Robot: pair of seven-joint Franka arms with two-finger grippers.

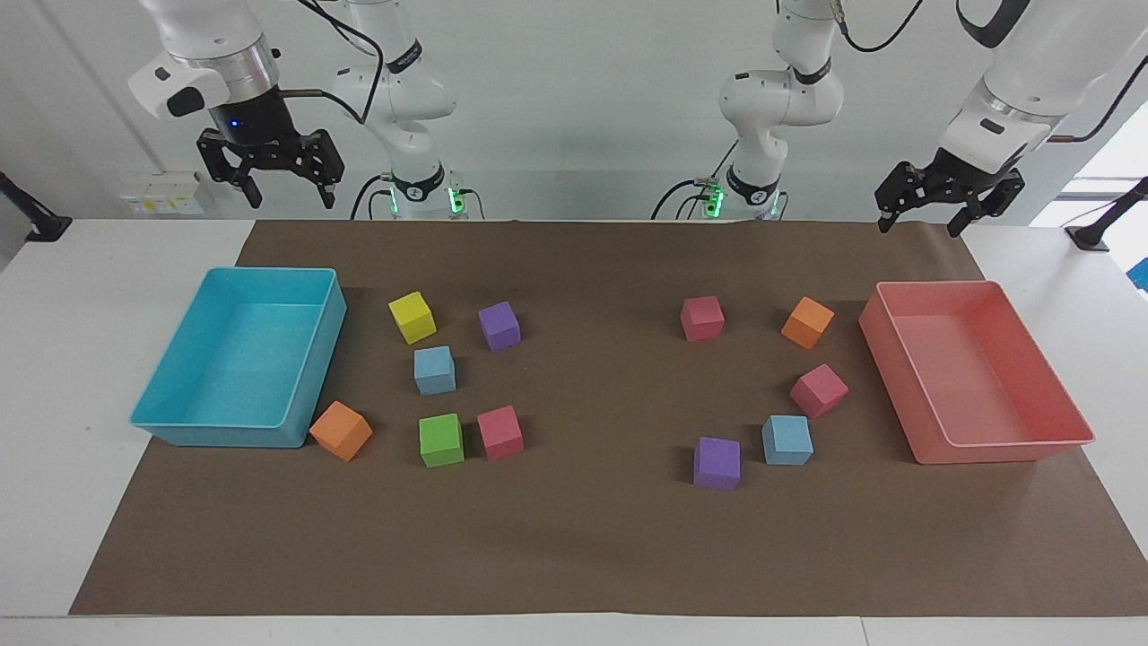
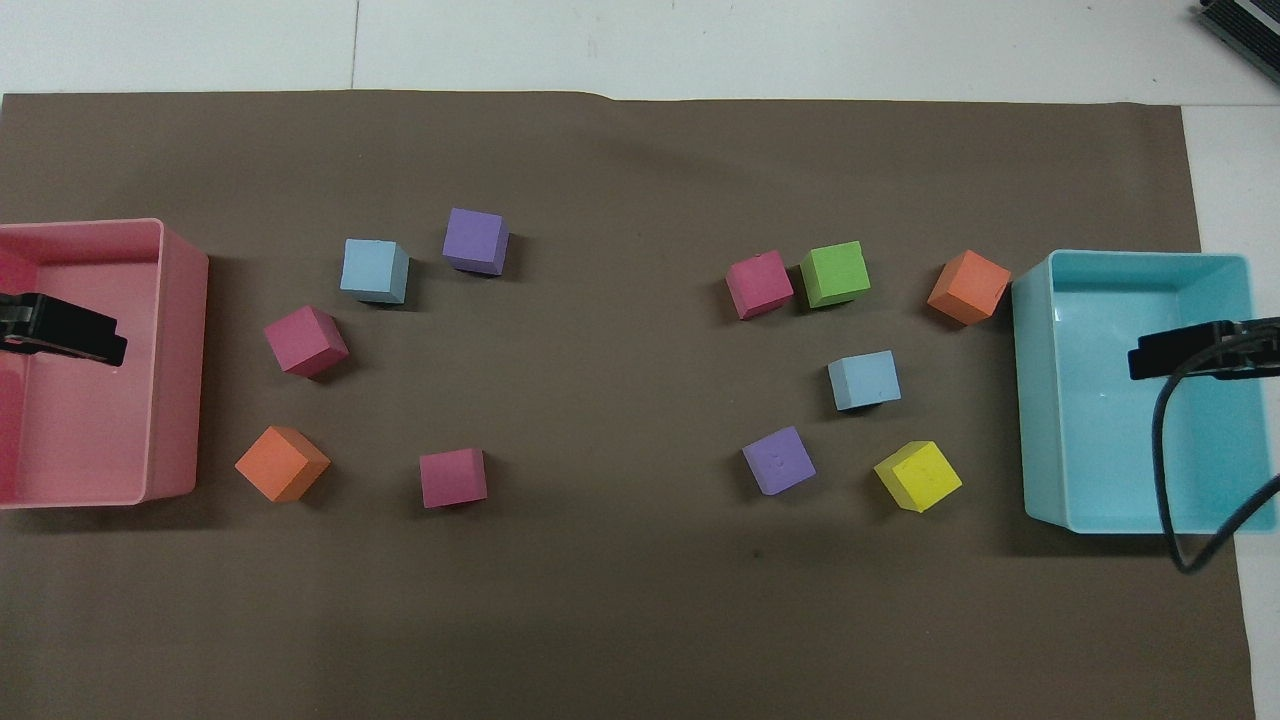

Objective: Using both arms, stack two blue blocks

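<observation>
We saw the white bench (image 1: pixel 54 359) covered almost from edge to edge by a matte brown paper sheet (image 1: pixel 592 538). Above its robot-side edge hung the two white jointed arms, each bent at the elbow with its wrist turned downward. The right arm (image 1: pixel 202 54) carried its black right claw (image 1: pixel 285 199) high over the turquoise tray (image 1: pixel 157 422), its fingers spread apart and holding nothing. The left arm (image 1: pixel 1031 63) slanted in from its own end, and the left claw (image 1: pixel 917 224) hung straight down above the pink tray (image 1: pixel 1004 453), likewise spread and empty.

The two trays were smooth, rectangular plastic bins with rounded corners, one at each end of the sheet. Between them lay small matte foam cubes in two loose groups. One blue block (image 1: pixel 434 370) sat flat on the sheet in the group beside the turquoise tray, between a yellow cube (image 1: pixel 412 317) nearer the robots and a green cube (image 1: pixel 441 440) farther from them. The other blue block (image 1: pixel 787 440) rested in the group beside the pink tray, just beside a purple cube (image 1: pixel 717 463). Both blue blocks stood well apart, unstacked, untouched by either claw.
</observation>
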